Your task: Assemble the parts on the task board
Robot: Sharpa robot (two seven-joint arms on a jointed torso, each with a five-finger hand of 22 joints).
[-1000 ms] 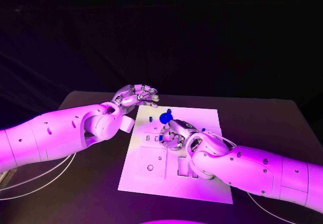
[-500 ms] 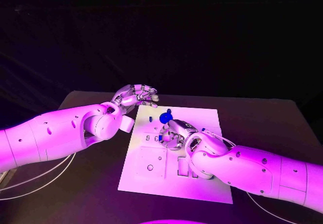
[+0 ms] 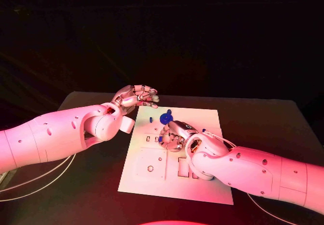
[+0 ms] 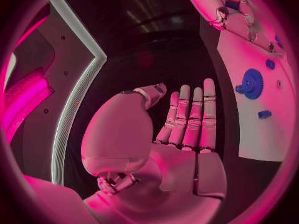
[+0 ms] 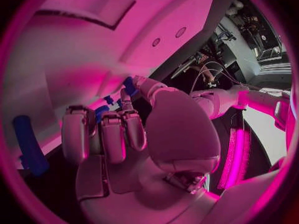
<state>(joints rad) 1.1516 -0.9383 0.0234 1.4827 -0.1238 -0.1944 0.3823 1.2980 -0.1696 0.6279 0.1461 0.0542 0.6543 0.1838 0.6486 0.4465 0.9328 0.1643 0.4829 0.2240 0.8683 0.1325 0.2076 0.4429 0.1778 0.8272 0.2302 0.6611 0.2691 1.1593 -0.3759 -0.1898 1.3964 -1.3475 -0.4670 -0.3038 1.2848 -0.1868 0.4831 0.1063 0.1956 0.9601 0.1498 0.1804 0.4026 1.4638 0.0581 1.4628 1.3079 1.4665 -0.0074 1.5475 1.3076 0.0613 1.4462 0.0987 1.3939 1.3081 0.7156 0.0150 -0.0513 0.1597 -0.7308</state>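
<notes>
From the head camera I see my left arm reaching in across the near left of the black table (image 3: pixel 270 117), its forearm angled toward the far edge of the task board (image 3: pixel 177 180). The left hand (image 3: pixel 137 97) sits at the board's far left corner, just off its edge, with the fingers curled loosely inward in that view. In the left wrist view the same hand (image 4: pixel 181 129) shows its fingers held straight and pressed side by side, thumb standing a little apart, palm bare and holding nothing.

My right arm comes in from the near right and lies over the board's right half. The right hand (image 3: pixel 174 135) hovers above the middle of the board, fingers bent downward. In the right wrist view its fingers (image 5: pixel 106 134) are curled in close together, with the fingertips well above the white surface, beside a small blue part (image 5: pixel 129 84). I cannot tell whether the hand pinches that part or only touches it.

The board is a white rectangular plate lying lengthwise away from me in the middle of the table. A blue gear (image 3: pixel 166 118) stands on its far half, just beyond the right hand. A long blue peg (image 5: pixel 28 144) lies on the board near the right hand. Beyond the table the room is dark.
</notes>
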